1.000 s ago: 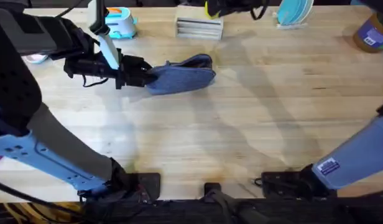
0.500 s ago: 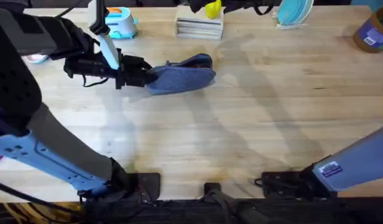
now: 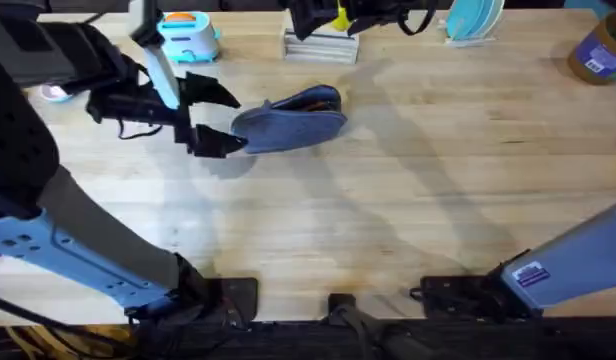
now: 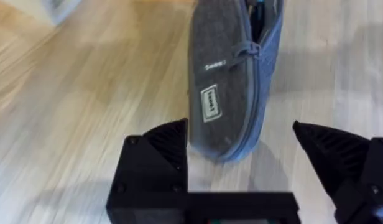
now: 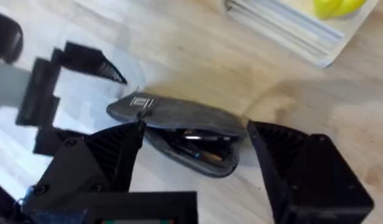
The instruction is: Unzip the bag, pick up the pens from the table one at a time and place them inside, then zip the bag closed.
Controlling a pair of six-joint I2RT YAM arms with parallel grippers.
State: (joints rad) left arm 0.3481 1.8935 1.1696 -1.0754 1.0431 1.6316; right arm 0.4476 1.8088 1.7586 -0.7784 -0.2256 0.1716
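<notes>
On the desk, just left of centre: bag, lying flat, mouth unzipped at its far end. Left pincer: spread wide, just off the bag's near end, touching nothing. Right pincer: spread, empty, above the open mouth. Pens: inside the bag, seemingly both. Judged status: unzipping and loading done; zipping shut remains.

Bare bench lies wide on the near and right sides of the bag, while the open left end effector blocks its left end.
</notes>
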